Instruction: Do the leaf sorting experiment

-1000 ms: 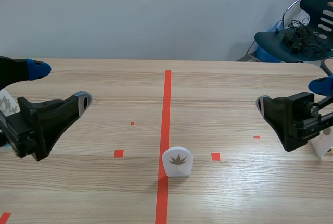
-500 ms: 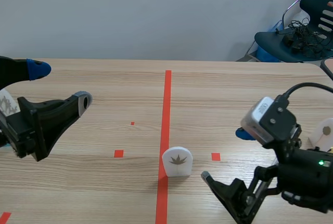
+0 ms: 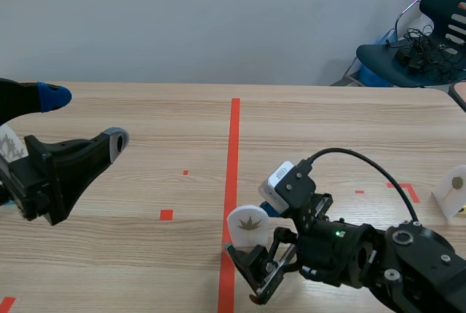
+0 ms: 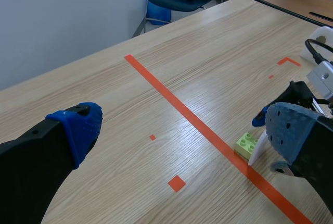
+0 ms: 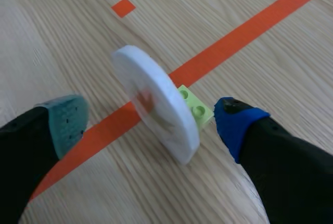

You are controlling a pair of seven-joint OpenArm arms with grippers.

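Leaf tile (image 3: 248,224): standing against green brick (image 5: 195,109), six o'clock on worktop (image 3: 328,131).
Room: chair (image 3: 375,57) sitting at two o'clock.
Right gripper (image 5: 152,121): fingers gaping around tile.
Left gripper (image 4: 186,127): fingers gaping apart.

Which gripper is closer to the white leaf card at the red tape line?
Right. The right gripper is open around the white leaf card, one finger on each side, not touching it. The left gripper hangs open well away from it.

Arms matte black. My right claw (image 3: 251,231): blue pad (image 5: 237,122), grey-green pad (image 5: 67,120). Behind the claw: white camera block (image 3: 290,184), looping black cable (image 3: 368,161), green light (image 3: 336,234).
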